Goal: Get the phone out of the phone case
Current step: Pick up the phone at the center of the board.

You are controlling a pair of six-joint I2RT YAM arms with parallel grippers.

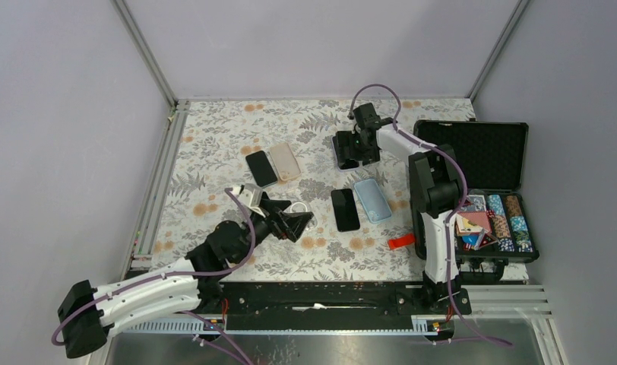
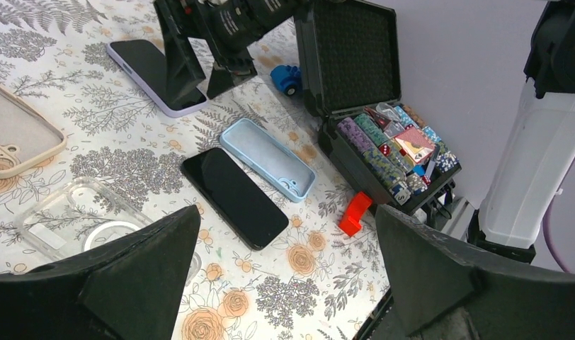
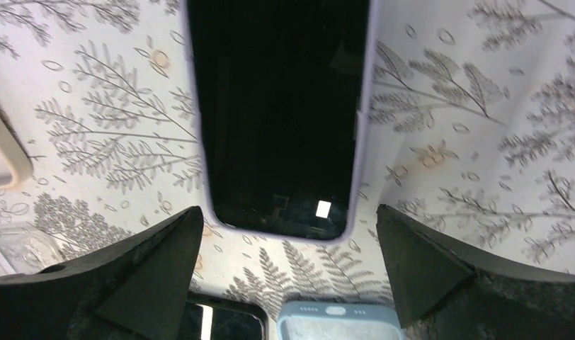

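Phone (image 3: 281, 113) in its lilac phone case (image 3: 365, 85), flat and screen-up, framed by the right gripper's wide-spread jaws.

The right gripper (image 3: 288, 216) hangs directly over the cased phone, one finger to each side of its near end, released and grasping nothing; whether the tips touch it I cannot tell. Just behind its fingertips lie a pale blue case (image 3: 338, 319) and the corner of a bare black phone (image 3: 224, 322). The left gripper (image 2: 286, 212) is also released and empty, high over the floral table (image 2: 129, 170). A clear case (image 2: 79, 219) lies under its left finger, the bare black phone and blue case are straight ahead, and an open black chip case (image 2: 348, 57) stands further ahead to its right.
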